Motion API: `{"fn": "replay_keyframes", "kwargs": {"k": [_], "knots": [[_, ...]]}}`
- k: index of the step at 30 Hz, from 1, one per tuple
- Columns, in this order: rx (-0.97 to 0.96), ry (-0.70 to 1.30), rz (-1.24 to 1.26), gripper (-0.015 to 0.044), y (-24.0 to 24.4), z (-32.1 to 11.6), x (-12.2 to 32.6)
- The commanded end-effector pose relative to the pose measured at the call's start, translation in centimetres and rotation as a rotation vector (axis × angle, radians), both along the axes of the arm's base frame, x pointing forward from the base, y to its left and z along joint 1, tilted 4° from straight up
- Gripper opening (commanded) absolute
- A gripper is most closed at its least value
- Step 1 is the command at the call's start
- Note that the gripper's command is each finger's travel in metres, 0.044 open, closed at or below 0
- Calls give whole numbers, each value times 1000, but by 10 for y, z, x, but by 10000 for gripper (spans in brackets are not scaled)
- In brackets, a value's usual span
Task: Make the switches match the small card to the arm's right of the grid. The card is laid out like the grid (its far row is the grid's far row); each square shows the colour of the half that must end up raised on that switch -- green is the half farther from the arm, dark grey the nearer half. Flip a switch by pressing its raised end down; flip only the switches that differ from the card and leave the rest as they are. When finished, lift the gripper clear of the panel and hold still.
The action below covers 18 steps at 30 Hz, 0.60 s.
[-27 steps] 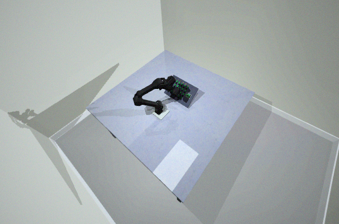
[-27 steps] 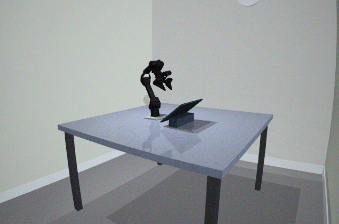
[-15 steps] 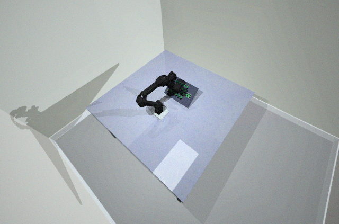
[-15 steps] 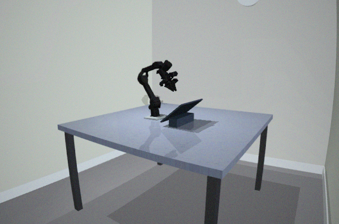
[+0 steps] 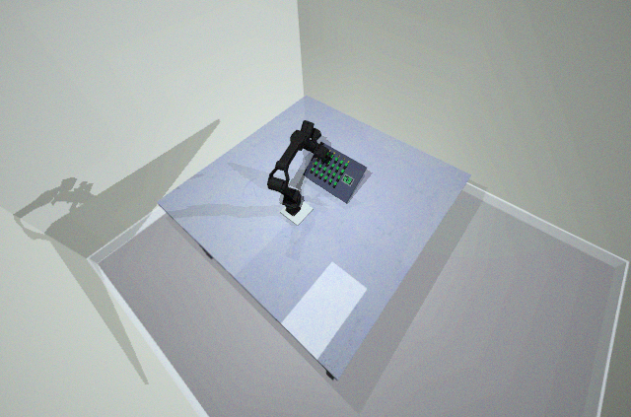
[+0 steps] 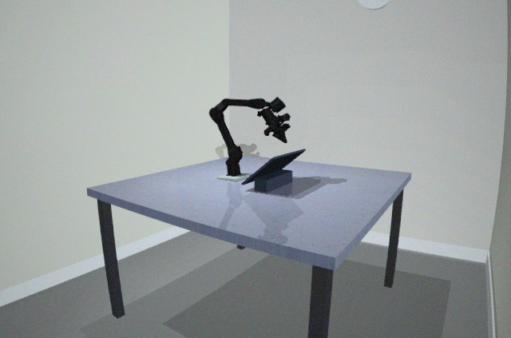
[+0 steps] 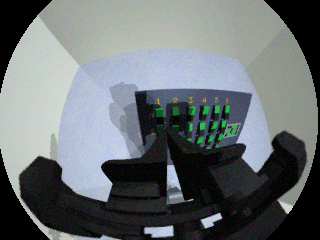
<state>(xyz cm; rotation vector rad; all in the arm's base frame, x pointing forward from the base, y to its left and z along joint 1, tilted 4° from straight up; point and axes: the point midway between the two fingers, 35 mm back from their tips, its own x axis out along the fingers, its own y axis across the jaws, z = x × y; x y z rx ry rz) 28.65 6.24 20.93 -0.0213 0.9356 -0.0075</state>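
The dark blue switch panel point(image 5: 359, 172) point(image 6: 284, 157) point(image 7: 241, 103) is tilted, its far edge raised. It carries a grid of green and dark grey rocker switches, with yellow column numbers 1 to 6 along the far edge in the wrist view. The small card point(image 5: 347, 178) point(image 7: 232, 131) lies on the panel to the right of the grid; its squares are too small to read surely. My gripper point(image 5: 327, 161) point(image 6: 285, 142) point(image 7: 166, 131) is shut and empty. Its tips are above the panel, over its left part, without touching it. The fingers hide nearer switches of the left columns in the wrist view.
A dark block point(image 6: 273, 180) supports the panel from below. The arm's base stands on a small white plate point(image 5: 304, 214) beside the panel's near edge. A white rectangle point(image 5: 325, 308) of reflected light lies on the table point(image 5: 397, 213) point(image 6: 185, 202), well away from the panel.
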Motion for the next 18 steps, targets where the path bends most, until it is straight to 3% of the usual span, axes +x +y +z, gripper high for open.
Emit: {"fn": "replay_keyframes", "kwargs": {"k": [1,5,18], "knots": [[-1,-10,-18,0,5,-3,5],[-1,12,-18,0,4,-28,25],[-1,12,-18,0,3,-37,32]]}}
